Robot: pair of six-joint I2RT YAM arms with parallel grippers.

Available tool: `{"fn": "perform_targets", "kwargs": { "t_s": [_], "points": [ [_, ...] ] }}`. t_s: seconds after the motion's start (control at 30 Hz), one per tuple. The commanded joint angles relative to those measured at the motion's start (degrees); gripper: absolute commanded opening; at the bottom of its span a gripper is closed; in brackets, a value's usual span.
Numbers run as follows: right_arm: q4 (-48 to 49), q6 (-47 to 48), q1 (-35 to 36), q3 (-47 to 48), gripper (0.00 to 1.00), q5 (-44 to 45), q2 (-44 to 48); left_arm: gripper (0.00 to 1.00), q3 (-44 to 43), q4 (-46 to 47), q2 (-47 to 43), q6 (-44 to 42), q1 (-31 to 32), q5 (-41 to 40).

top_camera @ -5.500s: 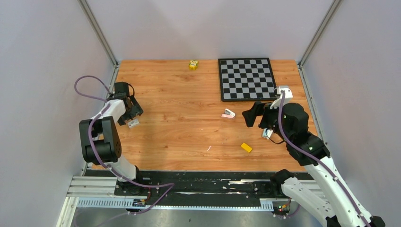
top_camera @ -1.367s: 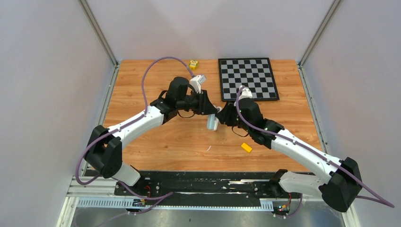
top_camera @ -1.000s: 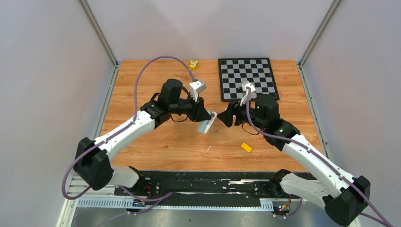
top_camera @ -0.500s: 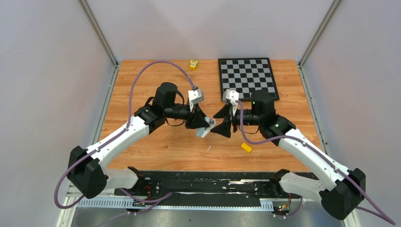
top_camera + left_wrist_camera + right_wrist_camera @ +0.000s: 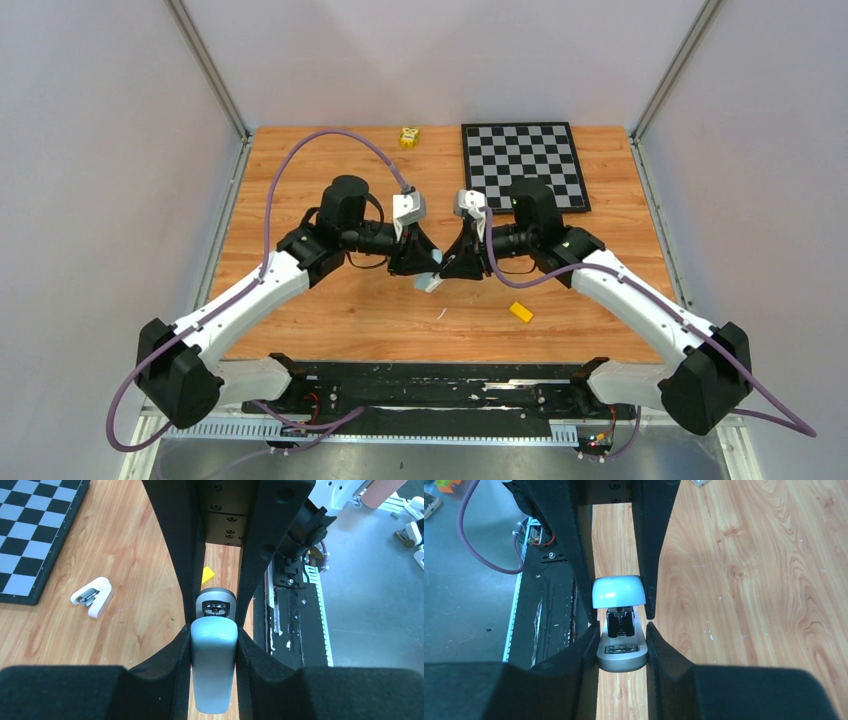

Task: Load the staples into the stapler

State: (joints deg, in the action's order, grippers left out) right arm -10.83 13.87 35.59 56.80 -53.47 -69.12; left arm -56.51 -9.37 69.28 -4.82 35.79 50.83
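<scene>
The stapler [image 5: 428, 284], with a pale blue top and a grey base, hangs above the middle of the table between both arms. My left gripper [image 5: 420, 268] comes in from the left. It is shut on the pale blue top [image 5: 212, 670], which both pads squeeze. My right gripper [image 5: 452, 270] meets it from the right. Its fingers press on either side of the grey base [image 5: 622, 655]. The stapler's mouth is slightly agape, showing the dark magazine [image 5: 620, 622]. I cannot make out the staples in any view.
A yellow block [image 5: 520, 312] lies near the front, right of centre. The chessboard [image 5: 522, 165] fills the back right. A small white piece with metal parts [image 5: 91, 596] lies by the board's corner. A yellow toy [image 5: 408, 136] sits at the back edge.
The right gripper has moved in leftward and closed onto the stapler's base. The left arm drew back slightly to the left, still holding the stapler.
</scene>
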Motion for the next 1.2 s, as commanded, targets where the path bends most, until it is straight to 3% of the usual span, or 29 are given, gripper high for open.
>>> {"fn": "perform_targets", "kwargs": {
  "t_s": [0.0,0.1,0.17,0.4,0.5,0.63,0.9,1.17],
  "points": [
    [0.07,1.86,0.12,0.93,0.17,1.4,1.55,0.0,-1.43,1.06,-1.91,-0.95,-0.03,-0.9],
    [0.66,2.13,-0.04,-0.2,0.06,4.3,3.59,0.0,-1.0,0.81,-3.18,0.08,-2.66,-2.53],
    [3.01,1.11,-0.04,-1.99,0.0,5.63,5.06,0.0,1.23,6.08,-4.48,3.99,-6.01,-1.18],
    [14.52,-5.86,-0.67,-7.48,0.0,10.07,9.99,0.0,8.69,22.44,-7.9,18.25,-12.26,-1.51],
    [19.0,-9.62,-0.62,-10.23,0.0,11.98,12.1,0.0,11.34,25.1,-9.31,21.73,-13.34,-3.63],
    [26.1,-15.07,-0.71,-13.82,0.0,14.1,15.2,0.0,18.04,36.41,-11.49,31.34,-15.4,-9.06],
    [39.68,-24.91,-0.7,-17.5,0.0,17.11,15.63,0.0,25.23,44.32,-11.71,47.07,-16.02,-21.0],
    [45.56,-25.3,-0.65,-21.29,0.0,21.63,16.91,0.0,27.03,45.44,-10.37,58.68,-16.02,-25.6]
  ]
}}
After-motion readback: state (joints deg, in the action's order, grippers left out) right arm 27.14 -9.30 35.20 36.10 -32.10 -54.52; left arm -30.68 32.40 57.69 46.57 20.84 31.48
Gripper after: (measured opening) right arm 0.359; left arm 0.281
